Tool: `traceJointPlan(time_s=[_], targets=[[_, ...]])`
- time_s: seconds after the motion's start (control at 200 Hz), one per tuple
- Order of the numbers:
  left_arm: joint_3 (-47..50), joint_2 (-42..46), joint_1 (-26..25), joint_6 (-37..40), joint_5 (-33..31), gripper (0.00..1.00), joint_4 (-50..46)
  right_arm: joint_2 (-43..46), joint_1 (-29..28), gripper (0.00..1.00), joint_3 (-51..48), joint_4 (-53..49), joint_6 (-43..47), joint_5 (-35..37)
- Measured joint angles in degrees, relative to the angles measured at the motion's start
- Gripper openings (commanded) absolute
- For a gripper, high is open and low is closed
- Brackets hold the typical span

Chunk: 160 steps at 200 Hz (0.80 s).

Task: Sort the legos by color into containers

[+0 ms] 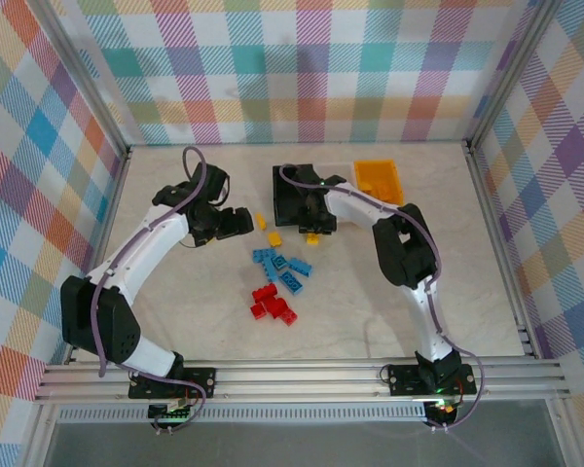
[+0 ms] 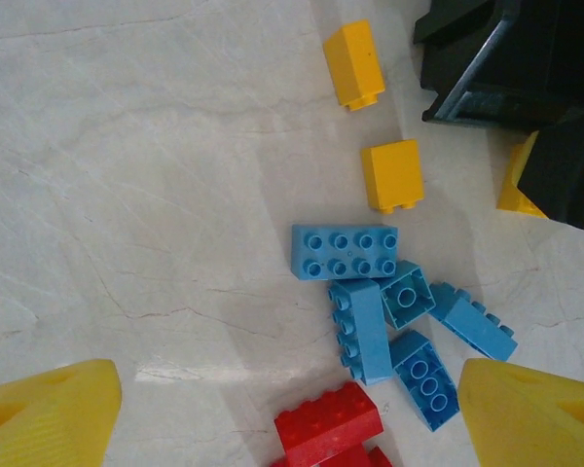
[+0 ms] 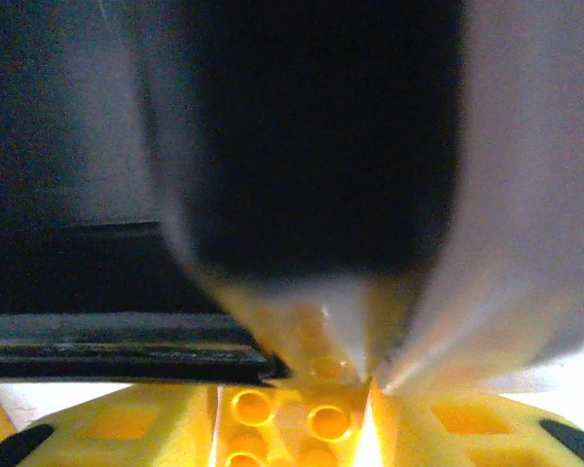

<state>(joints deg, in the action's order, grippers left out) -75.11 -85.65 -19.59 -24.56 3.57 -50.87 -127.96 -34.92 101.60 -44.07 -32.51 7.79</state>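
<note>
Two yellow bricks (image 2: 353, 63) (image 2: 393, 174) lie left of the black bin (image 1: 294, 187). Several blue bricks (image 2: 345, 251) are heaped at mid-table, with red bricks (image 1: 273, 303) just nearer. My left gripper (image 2: 287, 420) hovers open left of the blue and red heaps, its yellow fingertips (image 2: 49, 420) touching nothing. My right gripper (image 1: 314, 232) is down at the black bin's near edge, closing on a yellow brick (image 3: 290, 420) between its pads. The orange-yellow bin (image 1: 380, 180) stands at the back right. The clear bin (image 1: 345, 165) sits between the other two, partly hidden by the right arm.
Bare marble tabletop (image 2: 127, 195) stretches left of the bricks. Checked walls and metal frame rails (image 1: 302, 375) enclose the workspace. The black bin's rim (image 3: 117, 341) runs just left of the right gripper's fingers.
</note>
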Motion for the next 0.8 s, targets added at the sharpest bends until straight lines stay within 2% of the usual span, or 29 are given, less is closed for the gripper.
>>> traceJointPlan(time_s=[0.35,0.525,0.67,0.8], targets=[[3.34,0.0,0.02,-1.64,1.9,0.9,2.32,11.72,-0.04,0.35,-16.35,-1.2,0.0,-0.22],[3.43,0.02,0.04,-2.27,2.43,0.91,3.41,19.43,1.2,0.35,-19.98,-3.8,0.02,0.11],[3.98,0.02,0.04,-2.89,3.37,0.91,4.15,25.97,7.15,0.36,-19.91,-4.26,0.68,0.22],[4.15,0.0,0.02,-3.06,4.35,0.92,4.52,26.56,14.71,0.36,-15.61,-4.98,2.56,0.57]])
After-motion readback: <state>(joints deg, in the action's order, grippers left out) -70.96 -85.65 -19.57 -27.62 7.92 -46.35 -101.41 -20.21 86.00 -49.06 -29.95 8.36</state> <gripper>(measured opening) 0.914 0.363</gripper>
